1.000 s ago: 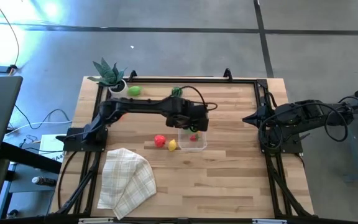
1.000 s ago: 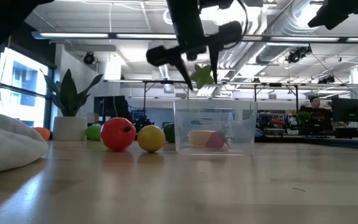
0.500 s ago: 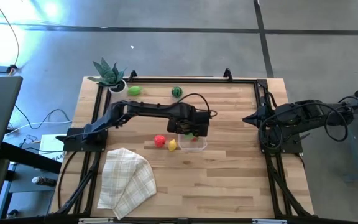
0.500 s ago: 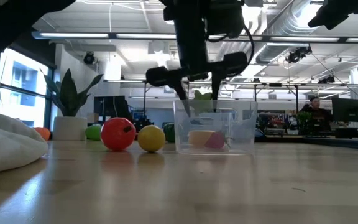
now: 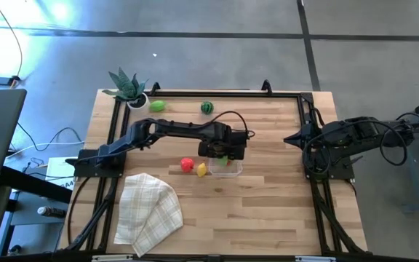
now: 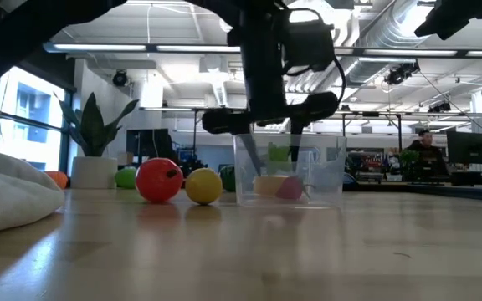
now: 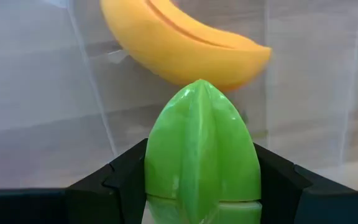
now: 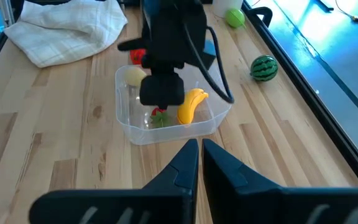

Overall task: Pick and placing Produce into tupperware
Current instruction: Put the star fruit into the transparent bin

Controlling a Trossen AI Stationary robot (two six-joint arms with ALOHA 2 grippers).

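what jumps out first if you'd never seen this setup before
The left gripper reaches down into the clear tupperware near the table's middle, shut on a light green toy fruit, with a yellow banana and a small red piece already inside. Beside the tub sit a red ball-shaped fruit and a yellow one. The right gripper waits shut at the table's right edge.
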